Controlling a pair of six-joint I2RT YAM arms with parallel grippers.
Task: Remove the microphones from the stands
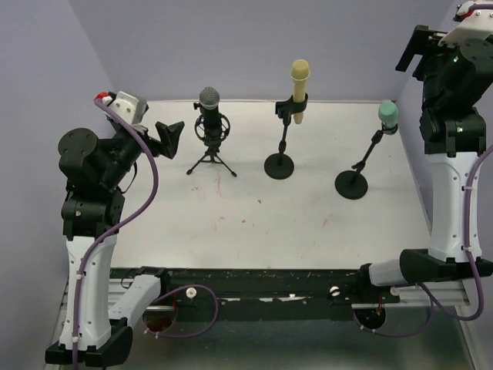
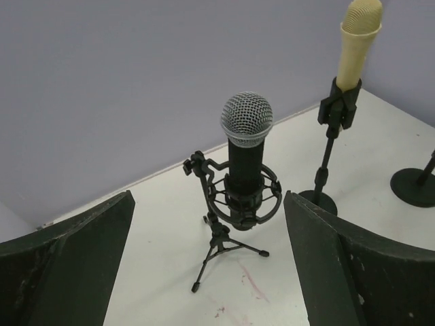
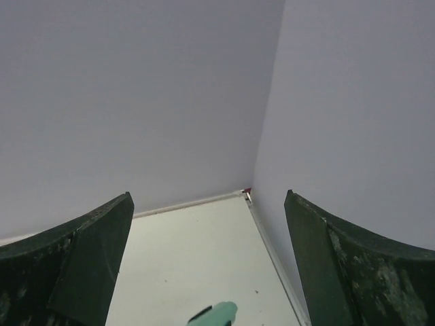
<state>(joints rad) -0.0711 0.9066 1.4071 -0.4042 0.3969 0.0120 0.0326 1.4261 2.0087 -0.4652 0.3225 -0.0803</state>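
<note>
While the left pincer point(image 1: 169, 137) gapes empty, the black microphone point(image 2: 245, 159) stands apart, straight ahead.

On the table point(image 1: 254, 223), the centre stand point(image 1: 280, 165) carries an upright microphone point(image 1: 300, 77). Left of the centre stand, a tripod point(image 1: 212, 160) holds the tripod microphone point(image 1: 209, 99). To the centre stand's right, slightly nearer the arms, a tilted stand point(image 1: 352, 184) bears the leaning microphone point(image 1: 388, 115).
</note>
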